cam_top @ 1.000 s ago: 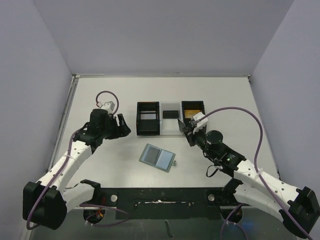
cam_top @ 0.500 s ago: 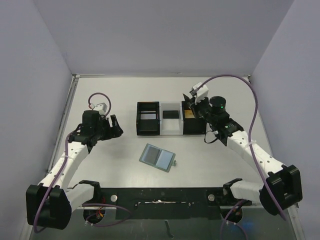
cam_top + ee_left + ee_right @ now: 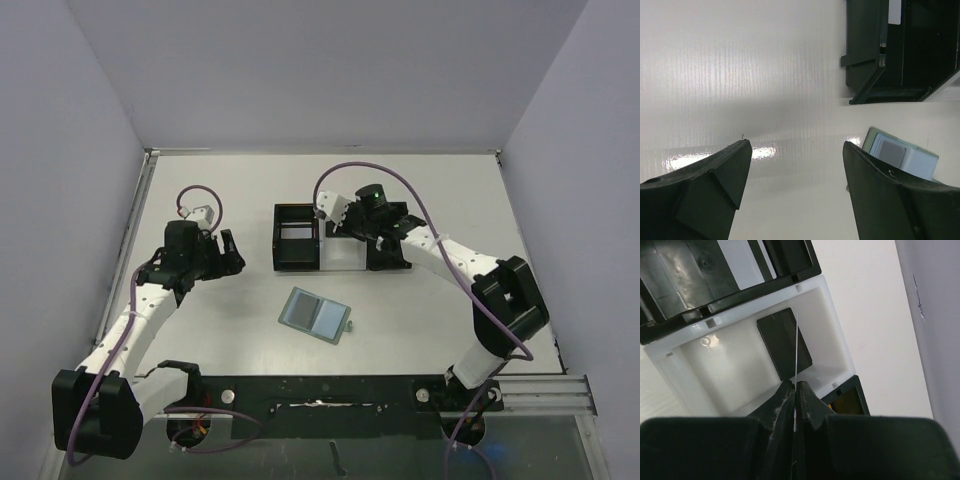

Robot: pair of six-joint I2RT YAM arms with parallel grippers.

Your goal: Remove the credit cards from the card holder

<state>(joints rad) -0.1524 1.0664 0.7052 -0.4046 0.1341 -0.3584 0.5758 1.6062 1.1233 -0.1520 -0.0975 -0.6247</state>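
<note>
Drop-off step: the right tool (image 3: 795,395) pinches a thin card (image 3: 796,350) edge-on above the white tray (image 3: 730,365), where a black card (image 3: 785,342) lies. The next move is probably to release it there. The holder (image 3: 317,315) lies open just in front of the tray; the left tool (image 3: 795,146) gapes wide.

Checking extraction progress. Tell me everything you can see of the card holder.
The card holder lies open and flat on the table, nearer the arm bases than the row of boxes, at a slant. It is a thin teal-grey bifold with two pale blue inner pockets, the left one darker in the top view. A small tab sticks out at the middle of its right edge. No card shows sticking out. Only the table touches it. The left wrist view catches much of it, partly hidden behind a finger.
</note>
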